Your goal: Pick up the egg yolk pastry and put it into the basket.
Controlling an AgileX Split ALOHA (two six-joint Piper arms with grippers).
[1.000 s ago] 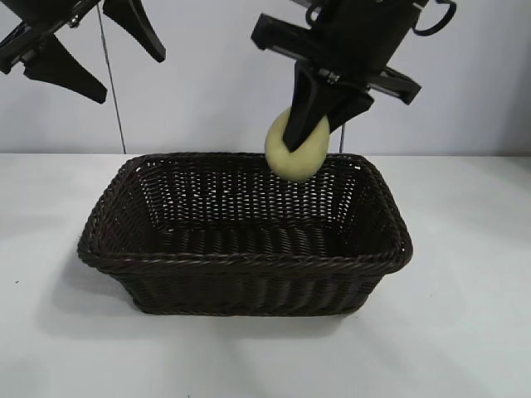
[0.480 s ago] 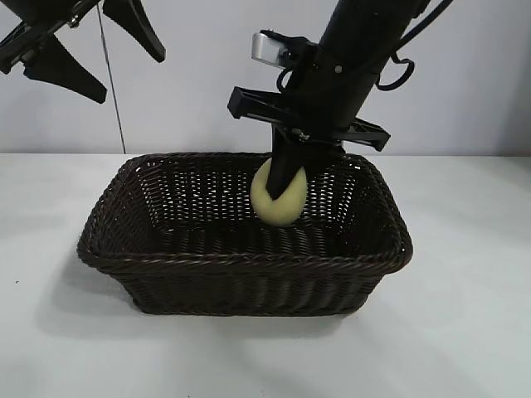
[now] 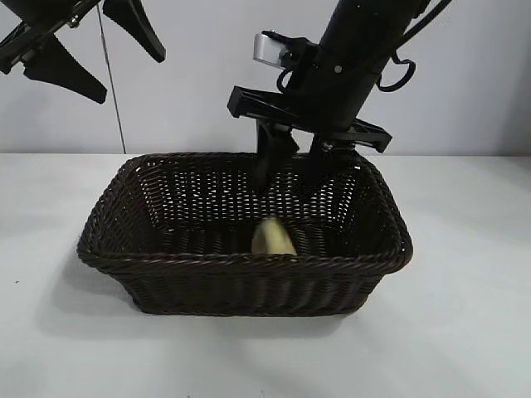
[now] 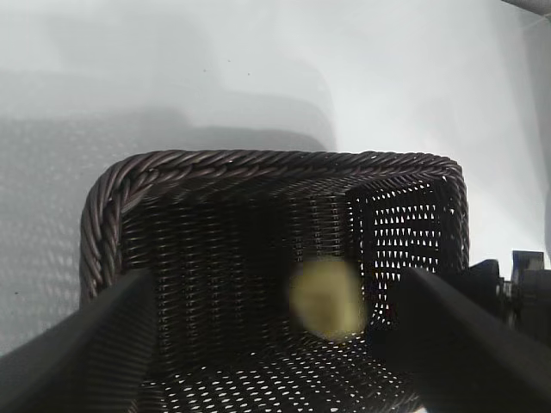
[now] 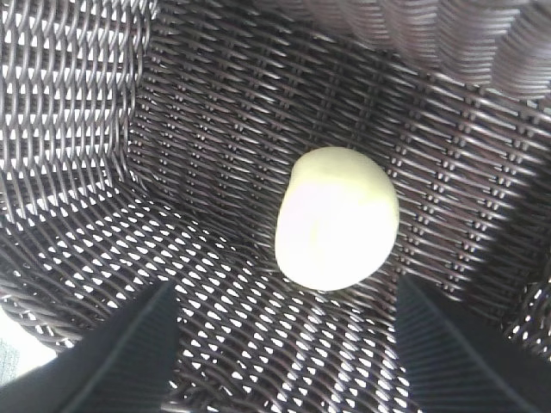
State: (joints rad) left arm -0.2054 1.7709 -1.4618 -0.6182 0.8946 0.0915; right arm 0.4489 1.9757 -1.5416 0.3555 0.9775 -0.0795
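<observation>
The pale yellow egg yolk pastry (image 3: pixel 273 238) lies on the floor of the dark brown wicker basket (image 3: pixel 116 253), near its front wall. It also shows in the right wrist view (image 5: pixel 337 218) and, blurred, in the left wrist view (image 4: pixel 326 298). My right gripper (image 3: pixel 287 172) hangs open and empty just above the basket's back part, over the pastry and apart from it. Its fingers (image 5: pixel 129 357) stand wide on either side of the pastry. My left gripper (image 3: pixel 93 54) is raised at the top left, open and empty.
The basket (image 4: pixel 258 163) stands in the middle of a white table (image 3: pixel 465 332), with a pale wall behind. A thin cable (image 3: pixel 112 91) hangs down at the back left.
The right gripper lowered the pastry into the basket, then opened. The pastry dropped from the fingers to the basket floor. The left arm has not moved.
</observation>
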